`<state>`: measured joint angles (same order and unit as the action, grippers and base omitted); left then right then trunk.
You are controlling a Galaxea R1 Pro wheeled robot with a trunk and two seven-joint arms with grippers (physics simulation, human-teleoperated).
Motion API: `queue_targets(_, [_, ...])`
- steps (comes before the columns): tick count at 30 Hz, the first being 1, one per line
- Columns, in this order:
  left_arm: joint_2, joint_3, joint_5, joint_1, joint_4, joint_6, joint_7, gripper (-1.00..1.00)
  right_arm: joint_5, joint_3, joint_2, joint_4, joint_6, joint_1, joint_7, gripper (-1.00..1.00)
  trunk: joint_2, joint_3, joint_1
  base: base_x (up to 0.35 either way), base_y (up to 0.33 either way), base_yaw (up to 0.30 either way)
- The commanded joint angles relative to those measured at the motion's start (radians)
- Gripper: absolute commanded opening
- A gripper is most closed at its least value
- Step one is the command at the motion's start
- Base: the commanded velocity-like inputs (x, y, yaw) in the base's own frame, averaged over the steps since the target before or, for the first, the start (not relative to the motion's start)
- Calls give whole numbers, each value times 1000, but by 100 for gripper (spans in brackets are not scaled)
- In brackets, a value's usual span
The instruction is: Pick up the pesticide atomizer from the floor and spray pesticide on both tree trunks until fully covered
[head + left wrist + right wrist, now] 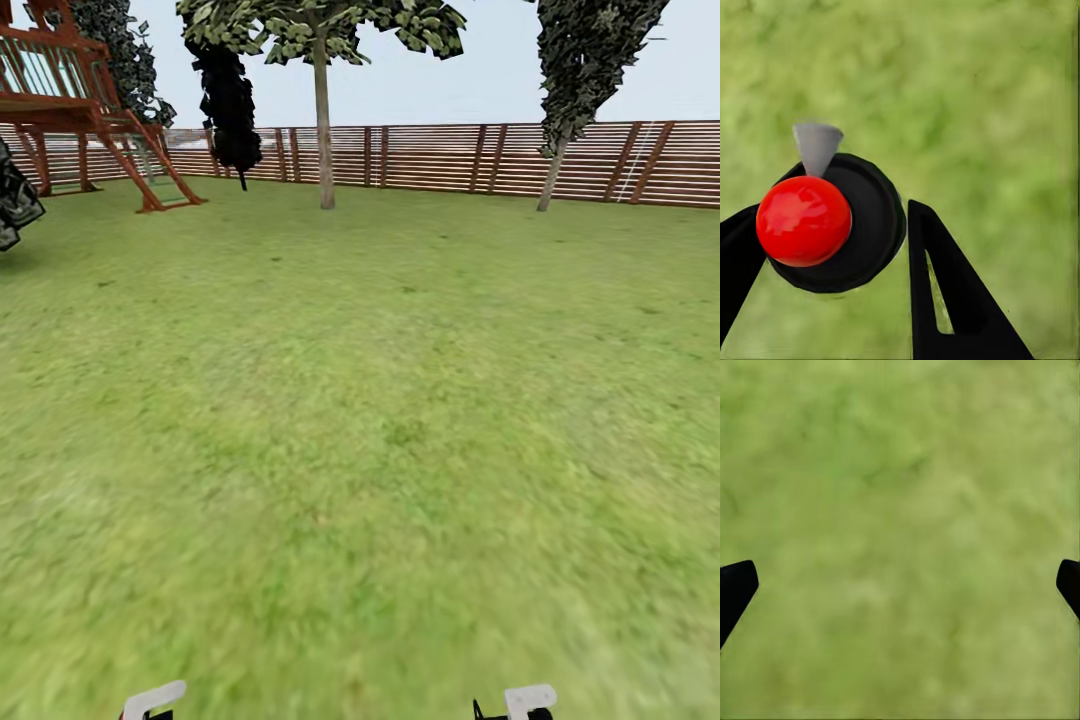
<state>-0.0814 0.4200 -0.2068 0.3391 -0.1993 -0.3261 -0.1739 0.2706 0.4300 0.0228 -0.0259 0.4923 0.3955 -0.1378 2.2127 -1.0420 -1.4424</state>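
Green, blurry grass floor [360,450] spreads everywhere. Close by, in the left wrist view, the left gripper [832,247] has its two black fingers [945,300] around the pesticide atomizer [840,225] — a round black body with a shiny red ball top and a small grey nozzle. One finger touches it; I cannot tell if the other does. I think it is held upright so the nozzle can point out. The right gripper [900,585] is wide open and holds nothing. Far off stands a tall tree with a straight grey-beige trunk [323,130] — then the brown wooden slat fence [450,160].
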Motion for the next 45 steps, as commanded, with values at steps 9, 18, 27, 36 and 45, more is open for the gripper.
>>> queue_targets(9, [0, 5, -13, 1, 1, -3, -3, -100, 7, 9, -1, -1, 2, 0, -3, 100, 0, -1, 0, 340, 0, 0])
queue_targets(18, [0, 5, -14, 1, 1, -3, -2, -100, 7, 9, 0, 0, 2, 0, -3, 100, 0, -1, 0, 340, 0, 0])
queue_targets(27, [-1, 6, -14, 1, 1, -3, -2, -100, 7, 9, 0, 0, 2, 0, -3, 100, 0, -1, 0, 340, 0, 0])
queue_targets(36, [-1, 5, -14, 1, 1, -2, -1, -100, 7, 9, 0, 0, 2, 0, -3, 100, 0, -1, 0, 340, 0, 0])
queue_targets(45, [-1, 5, -16, 1, 0, -2, -1, -100, 7, 9, 0, 0, 2, 0, -3, 100, 0, -1, 0, 340, 0, 0])
